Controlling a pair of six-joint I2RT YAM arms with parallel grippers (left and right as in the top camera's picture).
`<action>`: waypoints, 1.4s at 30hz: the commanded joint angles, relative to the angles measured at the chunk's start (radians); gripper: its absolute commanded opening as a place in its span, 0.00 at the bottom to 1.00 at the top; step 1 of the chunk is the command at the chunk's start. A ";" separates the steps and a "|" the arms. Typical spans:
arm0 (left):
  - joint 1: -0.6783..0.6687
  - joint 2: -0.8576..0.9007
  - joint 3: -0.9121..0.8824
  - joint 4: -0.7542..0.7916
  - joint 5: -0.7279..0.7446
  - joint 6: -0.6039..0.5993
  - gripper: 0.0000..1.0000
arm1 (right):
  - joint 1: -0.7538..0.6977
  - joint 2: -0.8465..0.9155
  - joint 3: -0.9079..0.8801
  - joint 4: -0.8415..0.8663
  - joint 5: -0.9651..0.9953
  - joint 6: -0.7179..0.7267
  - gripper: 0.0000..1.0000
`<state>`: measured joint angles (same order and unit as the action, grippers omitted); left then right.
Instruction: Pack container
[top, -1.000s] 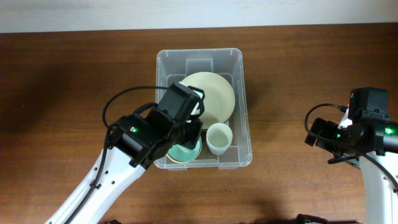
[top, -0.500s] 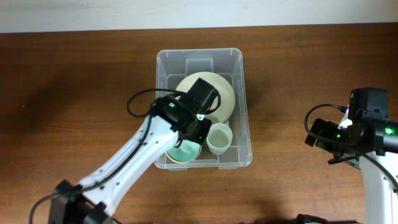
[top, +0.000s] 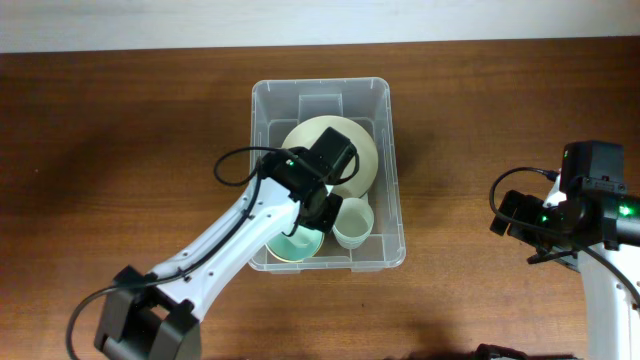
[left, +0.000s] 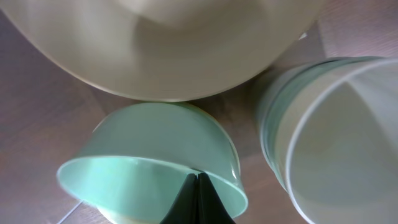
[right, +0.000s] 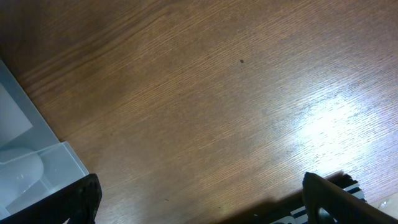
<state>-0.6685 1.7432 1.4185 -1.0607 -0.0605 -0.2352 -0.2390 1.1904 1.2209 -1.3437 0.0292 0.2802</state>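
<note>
Overhead: fixed, high, looks straight down on table (top: 120, 150); whole container (top: 320, 84) and both my arms in frame.
Left wrist: inside container, very near, looks down past my left claw (left: 198, 199) at green bowl (left: 155, 149), plate (left: 168, 50), cup (left: 329, 137).
Right wrist: low over table, container corner at left edge.
Overhead shares bowl, plate, cup with left wrist; container corner with right.

Left hand (left: 196, 198) pinched fully closed; right hand (right: 202, 198) spread wide apart.
</note>
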 joint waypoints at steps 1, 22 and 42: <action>-0.003 0.035 0.002 0.010 -0.015 0.006 0.01 | -0.003 0.001 -0.001 -0.002 0.013 -0.004 0.99; 0.015 -0.001 0.128 0.005 -0.192 0.006 0.01 | -0.003 0.001 -0.001 -0.003 0.013 -0.004 0.99; 0.135 0.034 0.100 0.005 -0.110 0.006 0.01 | -0.003 0.001 -0.001 -0.003 0.013 -0.004 0.99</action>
<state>-0.5350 1.7615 1.5349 -1.0546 -0.2012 -0.2348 -0.2390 1.1904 1.2205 -1.3460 0.0292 0.2798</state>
